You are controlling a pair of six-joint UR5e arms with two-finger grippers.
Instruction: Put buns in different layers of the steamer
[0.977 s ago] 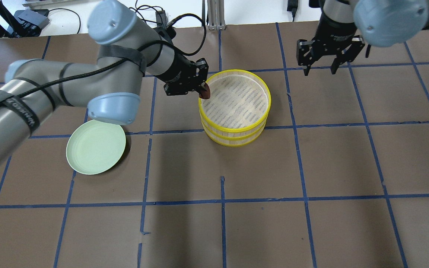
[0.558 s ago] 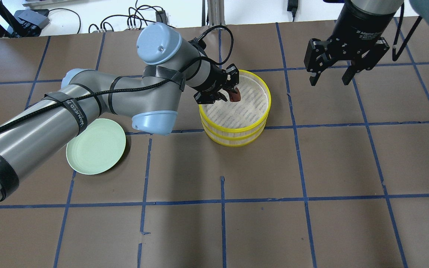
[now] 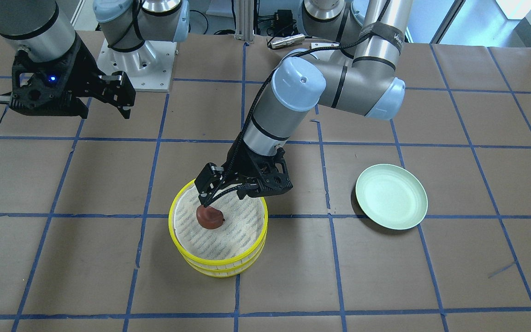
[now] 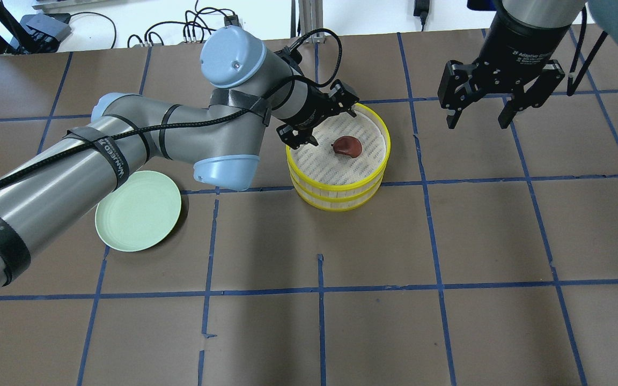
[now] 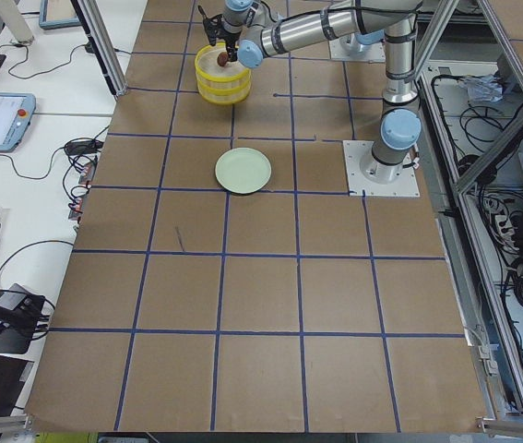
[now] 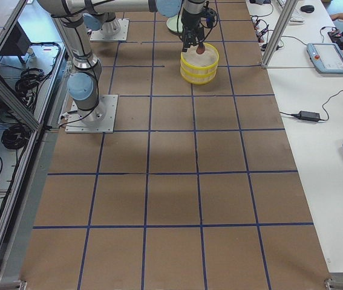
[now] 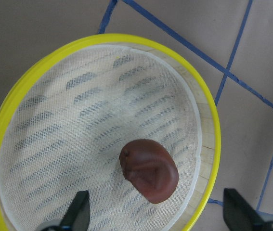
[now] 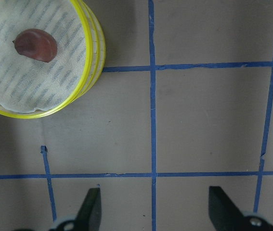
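The two steamer layers [image 4: 339, 188] are stacked, with yellow rims and a striped white liner on top. The reddish-brown bun [image 4: 347, 146] lies alone on the top layer's liner; it also shows in the front view [image 3: 209, 217] and the left wrist view [image 7: 149, 169]. My left gripper [image 4: 324, 126] is open and empty, above the top layer's liner, with the bun free below its fingers. My right gripper [image 4: 475, 115] is open and empty, in the air to the right of the steamer. The white bun is not in view.
A pale green plate [image 4: 137, 210] lies empty on the table to the left of the steamer, under my left arm. Brown table covering with blue tape lines [image 4: 319, 289] spreads in front.
My left gripper carried the reddish-brown bun from the steamer's left rim over the top layer and opened. The bun now lies on the liner. My right gripper rose a little.
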